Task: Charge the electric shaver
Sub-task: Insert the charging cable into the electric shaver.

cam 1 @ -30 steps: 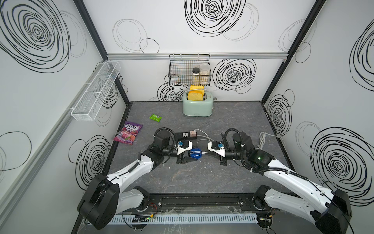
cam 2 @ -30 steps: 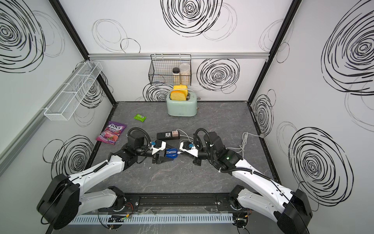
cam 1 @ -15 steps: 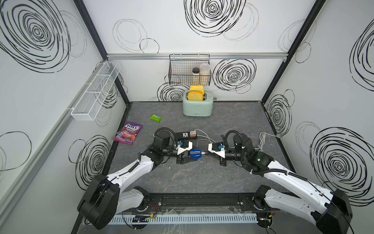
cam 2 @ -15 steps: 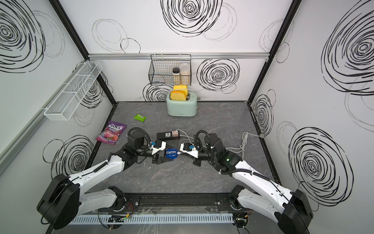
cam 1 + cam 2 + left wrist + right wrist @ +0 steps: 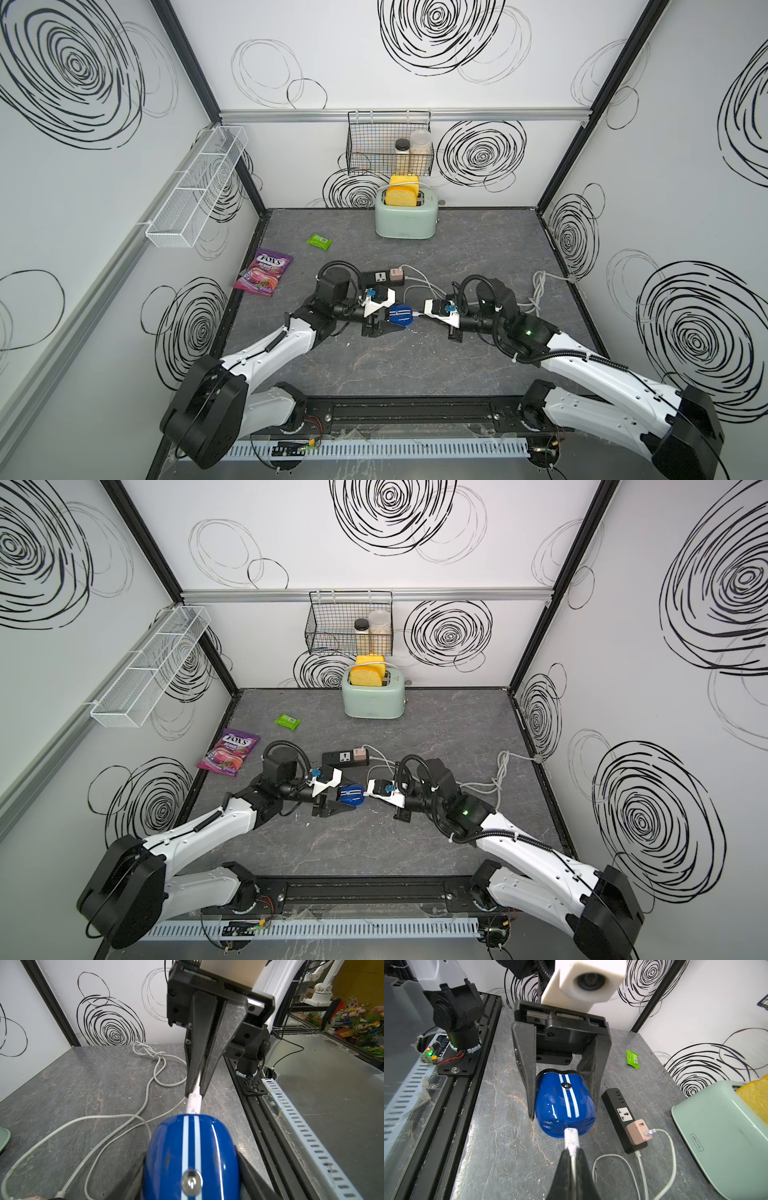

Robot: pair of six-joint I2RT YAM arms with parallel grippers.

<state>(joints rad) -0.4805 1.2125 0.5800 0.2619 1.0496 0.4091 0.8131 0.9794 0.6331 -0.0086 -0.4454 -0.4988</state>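
The electric shaver [image 5: 401,314] [image 5: 351,794] is a glossy blue rounded block with two white stripes, held in the air above mid-table. My left gripper [image 5: 562,1109] is shut on it, one black finger [image 5: 527,1084] on each flank, and the shaver [image 5: 191,1157] fills the space between the jaws. Facing it from the right, my right gripper [image 5: 195,1093] [image 5: 572,1153] is shut on the white cable plug [image 5: 571,1138]. The plug [image 5: 193,1103] meets the shaver's [image 5: 564,1105] end face. How deep it sits cannot be told.
A black power strip [image 5: 380,276] with a pinkish cube adapter [image 5: 397,274] lies just behind the grippers, the white cable [image 5: 670,1147] running from it. Coiled cable [image 5: 538,291] lies right. A mint toaster [image 5: 405,220] stands at the back. A candy bag [image 5: 264,272] and green packet [image 5: 319,241] lie left.
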